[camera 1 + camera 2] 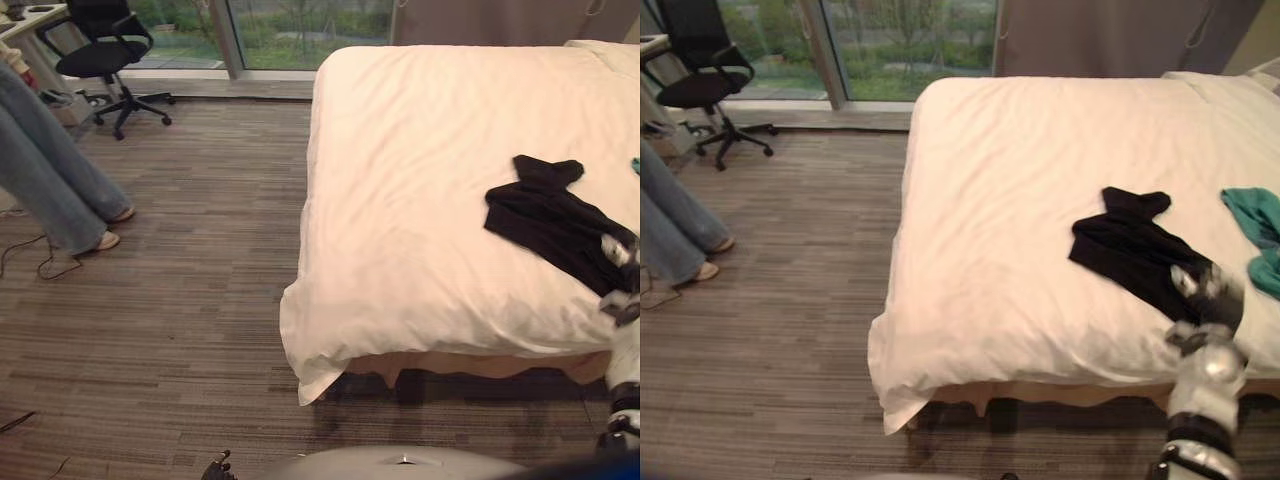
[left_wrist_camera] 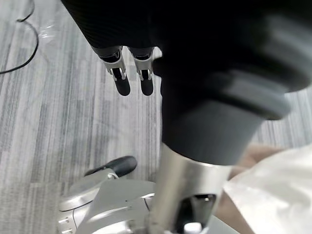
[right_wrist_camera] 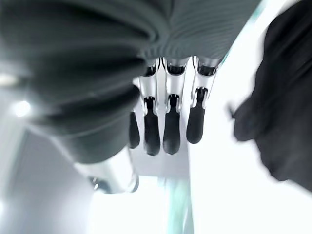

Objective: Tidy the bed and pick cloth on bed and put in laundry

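Note:
A black cloth (image 1: 1130, 245) lies crumpled on the right part of the white bed (image 1: 400, 200). A teal cloth (image 1: 1258, 235) lies further right, by the bed's edge of view. My right hand (image 1: 1205, 292) hovers at the near end of the black cloth, over the bed. Its fingers (image 3: 168, 124) point about level and hold nothing, with the black cloth (image 3: 282, 97) beside them. My left hand (image 2: 130, 80) hangs low over the carpet with relaxed fingers and nothing in it.
A person in jeans (image 1: 50, 170) stands on the carpet at the far left, a thin cable (image 1: 30, 260) near the feet. A black office chair (image 1: 105, 50) stands by the window at the back left. Open carpet (image 1: 200, 300) lies left of the bed.

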Available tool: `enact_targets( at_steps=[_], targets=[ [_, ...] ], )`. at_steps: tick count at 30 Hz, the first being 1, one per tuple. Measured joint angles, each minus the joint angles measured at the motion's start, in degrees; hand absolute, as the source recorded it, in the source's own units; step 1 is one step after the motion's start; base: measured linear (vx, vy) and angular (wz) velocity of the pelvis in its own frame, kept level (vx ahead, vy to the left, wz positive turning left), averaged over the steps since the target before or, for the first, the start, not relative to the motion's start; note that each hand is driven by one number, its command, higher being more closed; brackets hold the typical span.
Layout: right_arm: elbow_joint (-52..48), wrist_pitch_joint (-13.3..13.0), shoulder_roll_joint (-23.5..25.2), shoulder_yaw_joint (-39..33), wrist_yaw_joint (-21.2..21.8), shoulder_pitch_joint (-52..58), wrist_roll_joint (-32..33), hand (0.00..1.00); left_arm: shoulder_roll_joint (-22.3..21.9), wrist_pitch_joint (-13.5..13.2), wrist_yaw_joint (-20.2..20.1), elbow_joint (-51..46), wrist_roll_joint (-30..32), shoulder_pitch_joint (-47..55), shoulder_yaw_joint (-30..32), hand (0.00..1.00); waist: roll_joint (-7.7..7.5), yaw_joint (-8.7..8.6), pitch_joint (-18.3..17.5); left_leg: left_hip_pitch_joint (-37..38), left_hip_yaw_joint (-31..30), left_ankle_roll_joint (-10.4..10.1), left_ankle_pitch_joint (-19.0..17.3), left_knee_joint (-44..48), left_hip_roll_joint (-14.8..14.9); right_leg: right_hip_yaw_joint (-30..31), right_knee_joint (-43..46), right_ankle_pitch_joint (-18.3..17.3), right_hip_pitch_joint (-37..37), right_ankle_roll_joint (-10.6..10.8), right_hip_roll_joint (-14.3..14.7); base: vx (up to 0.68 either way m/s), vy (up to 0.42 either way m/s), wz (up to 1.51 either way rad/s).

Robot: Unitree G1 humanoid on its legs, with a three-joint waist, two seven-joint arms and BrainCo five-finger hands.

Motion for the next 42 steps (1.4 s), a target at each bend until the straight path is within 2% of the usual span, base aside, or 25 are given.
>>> enact_targets(
  at_steps=[1,3,4,7,9,10,12,13,15,17,20,22,25,30,34,38,40,42],
  targets=[
    [-5.45,-0.83,1.2,0.95,3.47,-0.01,0.83,1.0,-0.27,-1.26,0.42,0.03,-0.41,1.38,0.27,0.0,-0.78,0.0,0.29,0.03,-0.2,0.0,0.0,0.03,-0.02,-0.28,0.0,0.01,0.49,0.0,-0.05,0.04,-0.013,0.08],
    [-10.94,-1.28,3.6,4.46,5.93,-0.01,0.69,1.0,-0.91,-2.82,0.65,0.18,-0.41,2.23,0.77,0.0,-1.65,-0.1,0.79,0.05,-1.18,0.01,0.01,0.42,-0.21,-0.81,0.0,0.03,1.04,0.01,-0.34,0.0,-0.015,0.12],
    [-13.5,-1.31,5.91,7.67,6.82,-0.11,0.45,1.0,-0.87,-3.7,1.01,0.17,-0.39,2.24,1.78,0.0,-2.21,0.17,0.91,-0.05,-1.54,0.02,0.0,0.92,-0.35,-1.28,0.0,0.08,1.31,0.06,-0.58,-0.03,-0.014,0.15],
    [-15.75,-1.0,11.9,16.11,7.93,-2.39,-2.96,1.0,-1.45,-5.04,1.7,0.15,-0.63,2.07,1.82,0.0,-2.36,0.57,0.93,-0.09,-2.9,0.5,0.31,1.11,-0.92,-2.65,0.0,0.25,2.2,0.2,-1.25,-0.05,-0.011,0.22],
    [-16.2,0.76,15.32,22.4,7.86,-4.84,-5.59,1.0,-1.72,-5.35,1.71,0.05,-1.33,1.89,1.77,0.0,-2.03,0.87,1.41,-0.06,-4.11,0.7,0.44,1.12,-0.97,-3.46,0.0,0.38,2.85,0.4,-1.56,-0.08,-0.014,0.31],
    [-17.03,2.55,16.85,25.14,7.62,-5.71,-7.21,1.0,-1.83,-5.02,1.66,-0.44,-2.26,1.74,1.71,0.0,-1.95,1.79,1.72,-0.11,-4.57,0.81,0.51,1.1,-1.0,-3.7,0.01,0.38,3.07,0.4,-1.61,-0.11,-0.018,0.18],
    [-18.68,8.24,19.87,32.49,6.99,-9.26,-9.38,1.0,-2.12,-2.45,1.41,-1.28,-3.25,-0.24,1.81,0.0,-1.97,4.32,2.76,-1.35,-6.1,1.14,0.56,1.88,-0.96,-4.85,0.03,0.37,3.09,0.4,-1.64,-0.13,-0.026,0.31],
    [-18.53,9.57,20.66,34.04,6.8,-10.49,-9.39,1.0,-2.04,-1.76,1.09,-1.78,-4.01,-0.66,1.88,0.0,-2.03,4.89,3.02,-1.95,-6.8,1.26,0.63,2.3,-0.96,-5.42,0.15,0.37,3.05,0.4,-1.67,-0.13,-0.04,0.48],
    [-16.02,13.12,24.26,38.22,4.72,-16.4,-9.34,1.0,-1.7,-0.01,-0.75,-2.36,-5.09,-2.7,1.9,0.0,-1.82,6.76,5.7,-3.66,-9.11,1.52,0.84,4.19,-0.93,-7.11,2.79,-0.55,2.61,-0.48,-1.88,-0.13,-0.022,0.47],
    [-12.36,13.84,26.77,40.13,2.47,-21.63,-9.27,1.0,-1.34,0.53,-1.91,-3.57,-5.37,-4.54,2.17,0.0,-2.06,7.78,7.69,-6.85,-10.95,1.55,0.88,6.07,-0.79,-8.42,6.4,-2.15,0.08,-0.8,-2.53,-0.17,-0.008,0.44],
    [-6.27,13.69,28.91,40.46,-0.75,-31.5,-9.22,1.0,-0.29,0.52,-4.82,-6.28,-7.48,-7.9,2.14,0.0,-2.44,10.06,13.7,-13.95,-12.67,1.42,1.79,9.83,-0.24,-9.5,12.64,-3.83,-6.97,-2.22,-3.6,-0.17,-0.012,0.36],
    [-2.49,13.14,28.94,40.45,-2.19,-37.67,-9.24,1.0,-0.22,-0.31,-5.5,-7.92,-9.09,-9.79,2.78,0.0,-1.98,11.56,18.81,-18.46,-13.69,1.42,2.44,12.2,-0.09,-9.8,15.35,-4.18,-11.05,-2.79,-4.11,-0.17,-0.011,0.17],
    [2.08,12.92,28.79,41.18,-3.67,-43.46,-9.26,1.0,0.1,-0.89,-3.27,-7.68,-10.94,-14.92,4.49,0.0,-1.74,12.67,22.14,-24.85,-14.05,1.43,3.37,14.4,0.21,-9.82,17.98,-4.31,-17.24,-3.42,-4.57,-0.17,-0.013,0.07],
    [3.38,12.96,27.85,41.62,-5.5,-46.79,-9.41,1.0,-2.09,-3.54,-1.58,-7.02,-13.83,-25.5,1.47,0.0,0.47,12.84,23.98,-35.26,-13.68,2.23,2.77,20.89,-0.11,-8.17,24.26,-4.82,-27.86,-4.7,-6.74,-0.09,0.023,-0.09],
    [3.38,13.41,27.44,40.75,-10.03,-46.79,-11.65,1.0,-4.36,-3.5,0.7,-5.29,-16.38,-32.8,-0.23,0.0,2.24,12.46,24.97,-42.63,-13.34,2.48,2.05,25.29,0.23,-6.34,30.3,-6.15,-36.4,-5.76,-8.43,-0.09,0.003,-0.12],
    [3.29,15.31,27.58,38.94,-14.89,-46.62,-11.52,1.0,-7.11,-1.17,3.29,-7.09,-18.4,-37.84,0.34,0.0,3.19,11.0,25.58,-49.57,-11.86,2.45,1.96,28.19,1.48,-4.98,34.47,-7.6,-44.51,-6.2,-8.82,-0.08,-0.02,-0.15],
    [2.22,15.73,28.6,38.07,-14.11,-45.88,-10.15,1.0,-8.81,0.73,4.95,-9.32,-18.97,-39.05,2.52,0.0,3.2,9.53,25.58,-52.53,-11.44,2.08,1.34,30.44,2.84,-4.47,36.04,-8.15,-47.47,-6.69,-8.44,-0.03,-0.031,-0.23],
    [1.9,15.78,31.2,38.01,-12.91,-43.87,-9.23,1.0,-10.09,2.56,5.4,-10.13,-20.29,-40.14,3.5,0.0,3.19,8.99,25.58,-53.49,-10.75,1.81,0.3,32.14,3.75,-3.43,37.48,-8.83,-48.96,-7.33,-8.12,0.0,-0.032,-0.26]
  ],
)
